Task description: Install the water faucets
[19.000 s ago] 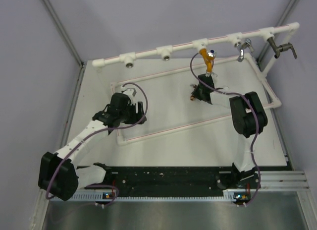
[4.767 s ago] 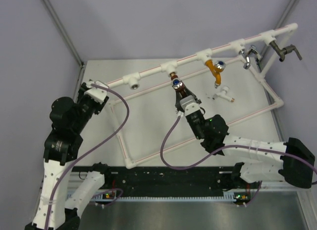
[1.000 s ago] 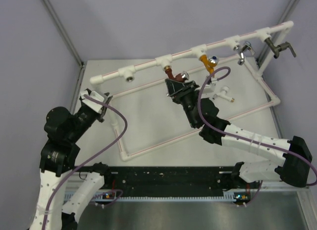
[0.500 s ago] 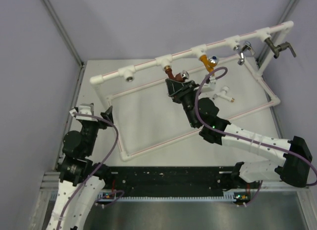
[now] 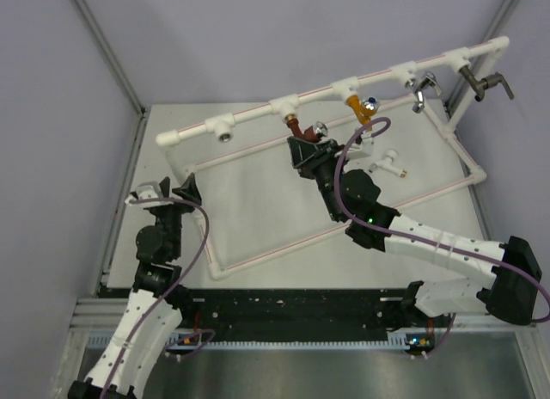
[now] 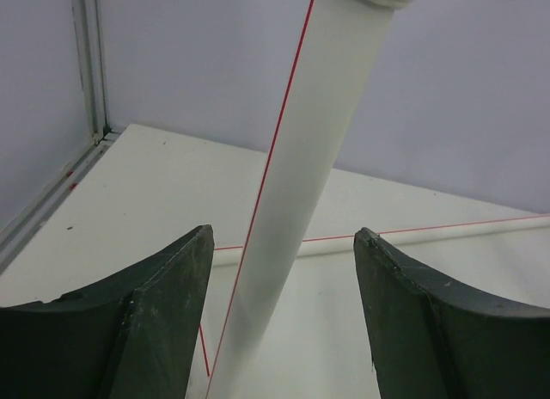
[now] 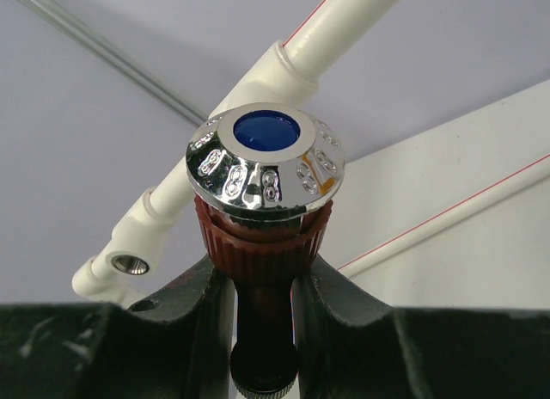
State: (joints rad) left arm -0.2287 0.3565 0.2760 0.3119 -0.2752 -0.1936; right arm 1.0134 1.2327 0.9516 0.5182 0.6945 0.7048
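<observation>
The reddish-brown faucet [image 5: 298, 126] with a chrome, blue-centred cap [image 7: 266, 158] sits with its threaded end at the second tee socket [image 5: 290, 105] of the white pipe frame [image 5: 258, 111]. How deep it sits I cannot tell. My right gripper [image 5: 311, 150] is shut on its stem just under the ribbed knob [image 7: 262, 287]. A white faucet [image 5: 388, 163] lies on the table inside the frame. My left gripper [image 5: 168, 194] is open at the frame's left end. A white pipe with a red line [image 6: 292, 193] stands between its fingers without touching them.
An orange faucet [image 5: 359, 107], a chrome one [image 5: 421, 86] and a dark one [image 5: 486, 81] hang from the rail's right sockets. The leftmost tee socket [image 5: 225, 130] is empty, as the right wrist view [image 7: 129, 263] also shows. Grey walls close in on both sides.
My left arm has brought its open gripper up around the frame's left pipe. My right gripper stays shut on the reddish-brown faucet at the socket.
</observation>
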